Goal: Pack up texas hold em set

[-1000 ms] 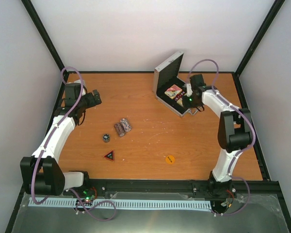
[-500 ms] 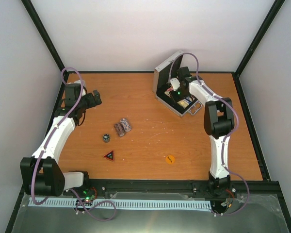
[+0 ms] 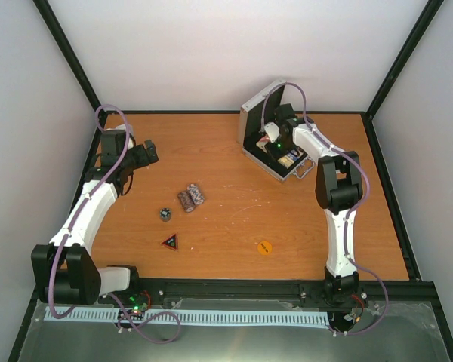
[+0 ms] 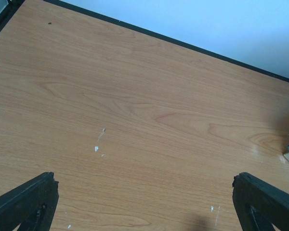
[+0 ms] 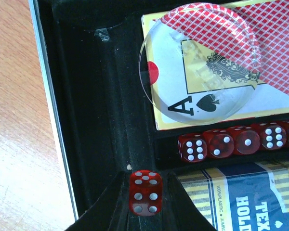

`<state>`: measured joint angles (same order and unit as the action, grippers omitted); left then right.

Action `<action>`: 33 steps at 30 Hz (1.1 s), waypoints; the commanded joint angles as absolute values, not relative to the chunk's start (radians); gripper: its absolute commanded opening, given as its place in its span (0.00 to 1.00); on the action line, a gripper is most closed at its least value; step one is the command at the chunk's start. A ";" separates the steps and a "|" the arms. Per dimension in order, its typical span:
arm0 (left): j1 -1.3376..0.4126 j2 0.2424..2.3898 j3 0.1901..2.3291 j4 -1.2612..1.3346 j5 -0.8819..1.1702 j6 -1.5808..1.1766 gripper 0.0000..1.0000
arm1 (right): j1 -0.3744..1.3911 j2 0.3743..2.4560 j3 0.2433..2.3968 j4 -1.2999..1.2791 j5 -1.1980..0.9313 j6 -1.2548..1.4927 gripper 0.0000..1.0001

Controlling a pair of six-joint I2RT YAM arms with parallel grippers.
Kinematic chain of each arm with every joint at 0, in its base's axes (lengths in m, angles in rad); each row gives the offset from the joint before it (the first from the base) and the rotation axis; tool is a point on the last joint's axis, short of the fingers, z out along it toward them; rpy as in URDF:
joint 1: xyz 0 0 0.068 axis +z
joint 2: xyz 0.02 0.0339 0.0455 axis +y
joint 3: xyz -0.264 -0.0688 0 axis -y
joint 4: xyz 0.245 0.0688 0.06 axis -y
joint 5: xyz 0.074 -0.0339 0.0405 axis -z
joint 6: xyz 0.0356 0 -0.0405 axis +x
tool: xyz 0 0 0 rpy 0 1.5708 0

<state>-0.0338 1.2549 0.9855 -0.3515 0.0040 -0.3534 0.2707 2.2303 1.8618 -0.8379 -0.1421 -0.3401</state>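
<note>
Gripping a small translucent red plastic die [image 5: 145,190], right gripper [image 5: 146,197] is clenched inside the square silver metal case [image 3: 255,110] at the tabletop's [image 3: 234,219] far edge. Judgement: align with the row of red dice [image 5: 241,140], lower, then release. Left gripper [image 4: 143,192] is spread, idle.

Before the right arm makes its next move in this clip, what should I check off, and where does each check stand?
1. Red die gripped between the right gripper fingers: ok.
2. Die lined up with the dice row: not ok. It sits off the row's left end, over the black lining.
3. Case lid open: ok.
4. Left gripper open with nothing in it: ok.
5. Everything packed: not ok. The chip stacks, triangle and orange disc lie out on the table.
</note>
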 commanded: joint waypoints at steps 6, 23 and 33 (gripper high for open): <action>-0.034 1.235 0.995 -0.336 0.004 -0.332 1.00 | 0.275 2.292 1.901 -0.833 -0.112 -0.365 0.03; -0.034 1.245 1.003 -0.348 0.014 -0.331 1.00 | 0.274 2.336 1.964 -0.835 -0.091 -0.351 0.03; -0.034 1.272 1.021 -0.361 0.024 -0.325 1.00 | 0.275 2.354 1.963 -0.836 -0.083 -0.354 0.05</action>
